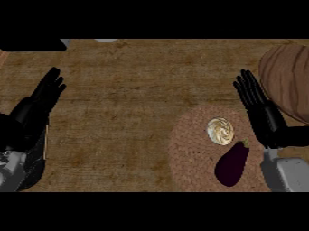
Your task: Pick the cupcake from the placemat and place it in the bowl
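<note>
While I looked steeply down, the mottled brown counter top filled nearly everything I saw. At its right edge sat the large round wooden bowl, partly cut off by the view. Next in size was the round woven brown placemat, lying near the bowl at the lower right. My left hand rested at the left side, fingers straight and released, holding nothing. My right hand stood between the placemat and the bowl, fingers likewise straight and empty. On the placemat lay a dark purple eggplant, and just beside it, up and to the left, sat the small cupcake with pale swirled frosting, untouched.
</note>
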`<act>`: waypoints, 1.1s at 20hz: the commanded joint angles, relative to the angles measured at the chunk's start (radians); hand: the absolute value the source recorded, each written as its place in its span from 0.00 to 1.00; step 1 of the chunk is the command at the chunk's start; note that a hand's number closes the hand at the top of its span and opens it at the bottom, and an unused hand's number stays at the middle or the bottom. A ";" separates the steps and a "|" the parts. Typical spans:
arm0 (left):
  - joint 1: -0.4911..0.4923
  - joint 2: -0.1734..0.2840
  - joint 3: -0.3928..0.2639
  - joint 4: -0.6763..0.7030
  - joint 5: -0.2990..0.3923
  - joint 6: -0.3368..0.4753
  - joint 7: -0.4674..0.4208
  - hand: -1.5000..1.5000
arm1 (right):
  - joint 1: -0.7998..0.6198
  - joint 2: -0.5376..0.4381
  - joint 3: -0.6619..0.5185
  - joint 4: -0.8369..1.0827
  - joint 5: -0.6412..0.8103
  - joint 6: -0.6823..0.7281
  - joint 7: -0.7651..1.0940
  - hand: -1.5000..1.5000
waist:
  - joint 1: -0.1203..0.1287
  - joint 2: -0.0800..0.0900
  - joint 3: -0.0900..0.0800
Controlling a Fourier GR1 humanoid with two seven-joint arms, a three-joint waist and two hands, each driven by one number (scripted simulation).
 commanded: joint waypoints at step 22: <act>0.046 -0.091 0.129 0.127 -0.195 0.044 -0.086 0.50 | 0.202 -0.457 -0.139 -0.317 0.366 0.247 -0.124 0.00 | -0.021 -0.024 -0.039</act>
